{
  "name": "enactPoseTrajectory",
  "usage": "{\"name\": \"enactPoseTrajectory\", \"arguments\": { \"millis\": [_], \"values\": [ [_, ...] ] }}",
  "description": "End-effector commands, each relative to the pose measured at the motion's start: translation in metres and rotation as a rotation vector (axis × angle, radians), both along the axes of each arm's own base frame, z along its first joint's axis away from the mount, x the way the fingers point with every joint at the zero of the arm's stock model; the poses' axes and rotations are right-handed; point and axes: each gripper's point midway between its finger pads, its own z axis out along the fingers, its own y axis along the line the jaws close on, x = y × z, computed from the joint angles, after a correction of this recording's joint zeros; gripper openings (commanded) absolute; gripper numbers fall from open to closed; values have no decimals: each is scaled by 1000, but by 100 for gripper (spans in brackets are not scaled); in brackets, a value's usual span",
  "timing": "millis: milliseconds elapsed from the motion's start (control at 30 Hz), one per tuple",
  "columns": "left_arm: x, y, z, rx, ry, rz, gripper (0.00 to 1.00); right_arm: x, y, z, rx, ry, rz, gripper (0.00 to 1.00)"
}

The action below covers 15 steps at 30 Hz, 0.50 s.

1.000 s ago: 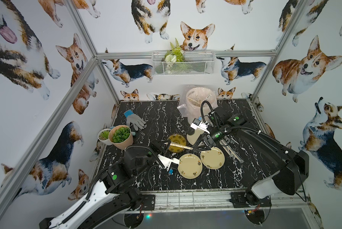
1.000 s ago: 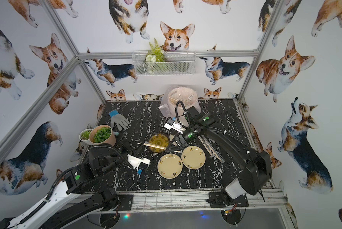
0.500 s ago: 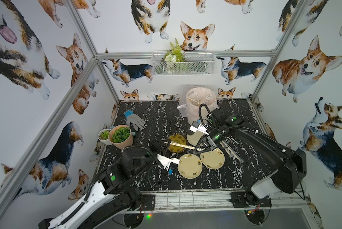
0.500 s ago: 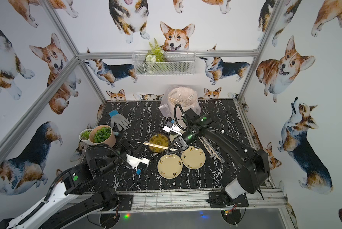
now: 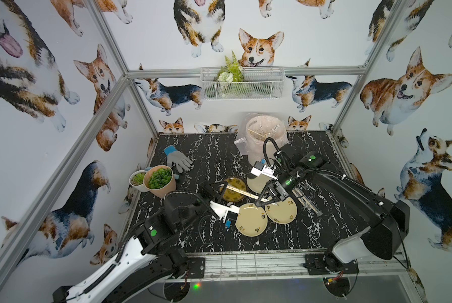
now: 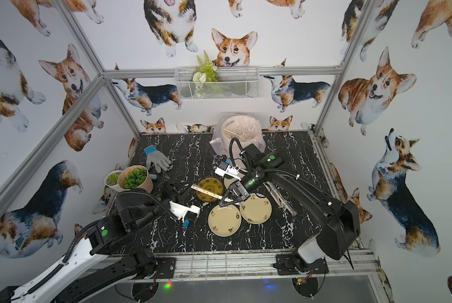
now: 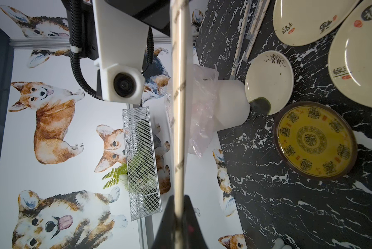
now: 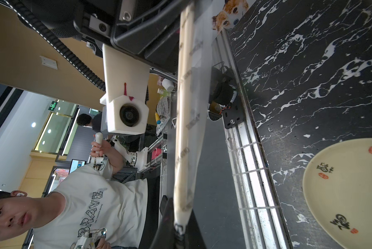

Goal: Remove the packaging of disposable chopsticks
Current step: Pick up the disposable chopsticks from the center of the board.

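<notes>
A pair of disposable chopsticks [image 5: 242,191] [image 6: 206,192] hangs level above the yellow plate [image 5: 230,197], still inside its clear printed packaging [image 8: 199,120]. My left gripper [image 5: 223,186] [image 7: 178,217] is shut on one end of the pair. My right gripper [image 5: 258,203] [image 8: 179,228] is shut on the crumpled tip of the packaging at the other end. In the left wrist view the wrapped sticks [image 7: 178,107] run straight out from the jaws. More wrapped chopsticks [image 5: 307,202] [image 7: 241,43] lie on the table under the right arm.
Two cream plates [image 5: 251,223] [image 5: 281,213] and a small white plate [image 5: 256,183] lie near the yellow one. A bin with a pink liner [image 5: 265,136] stands at the back. Two potted plants [image 5: 159,181] and a grey glove [image 5: 179,160] are at the left.
My right gripper, open a second ago, has slid onto the end of the wrapped pair and shut on it. The left gripper has kept its grip and barely moved.
</notes>
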Motion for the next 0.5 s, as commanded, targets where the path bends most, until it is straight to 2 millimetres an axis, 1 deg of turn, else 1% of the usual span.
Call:
{"name": "enactPoseTrajectory", "arguments": {
  "millis": [0, 67, 100, 133, 167, 233, 267, 300, 333, 367, 400, 433, 467],
  "values": [
    [2, -5, 1, 86, -106, -43, 39, 9, 6, 8, 47, -103, -35, 0],
    [2, -8, 6, 18, -82, -38, 57, 23, 5, 4, 20, -175, -107, 0],
    [2, -11, 12, -56, -51, -36, 70, 34, 3, 3, 5, -214, -158, 0],
    [2, -13, 17, -113, -23, -31, 77, 43, 1, 3, -2, -245, -198, 0],
    [1, -15, 24, -184, 24, -31, 81, 54, -2, 2, -13, -280, -251, 0],
    [-1, -20, 34, -315, 141, -30, 87, 72, -7, 3, -31, -351, -334, 0],
    [0, -22, 55, -421, 195, -21, 88, 81, -11, 4, -46, -396, -377, 0],
    [4, -23, 67, -524, 253, 3, 89, 90, -14, 4, -64, -445, -422, 0],
    [8, -23, 76, -599, 290, 22, 89, 92, -15, 4, -68, -451, -427, 0],
    [15, -22, 93, -750, 362, 59, 89, 107, -20, 4, -104, -522, -500, 0],
    [31, -15, 112, -950, 434, 139, 90, 115, -23, 3, -123, -558, -535, 0],
    [41, -12, 122, -1083, 504, 199, 91, 129, -29, 5, -151, -614, -606, 0],
    [49, -11, 126, -1175, 570, 245, 91, 139, -34, 6, -168, -646, -659, 0]
  ]
}}
